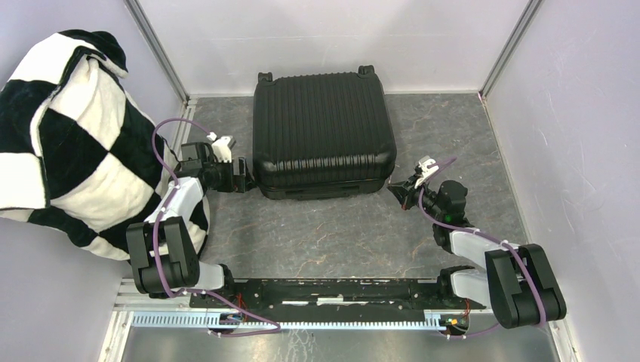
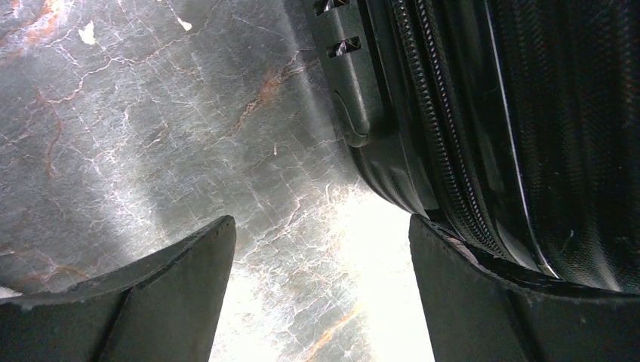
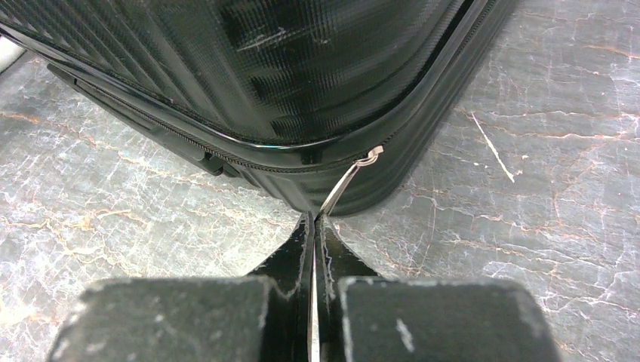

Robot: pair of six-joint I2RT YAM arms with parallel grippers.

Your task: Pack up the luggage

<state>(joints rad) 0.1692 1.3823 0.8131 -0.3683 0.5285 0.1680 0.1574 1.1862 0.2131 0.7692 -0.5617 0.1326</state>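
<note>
My right hand [image 3: 313,222] reaches low to the near right corner of the suitcase [image 1: 323,128], fingers pressed together on its metal zipper pull [image 3: 343,185]. My left hand [image 2: 321,234] is spread at the near left corner. The closed suitcase lies flat mid-bench on the grey marbled bench [image 1: 332,234]. A checkered blanket [image 1: 68,143] is heaped far left.

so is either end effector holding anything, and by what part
The right end effector is shut on the zipper pull of the suitcase, pinching its free end. The left end effector is open, holding nothing.
</note>
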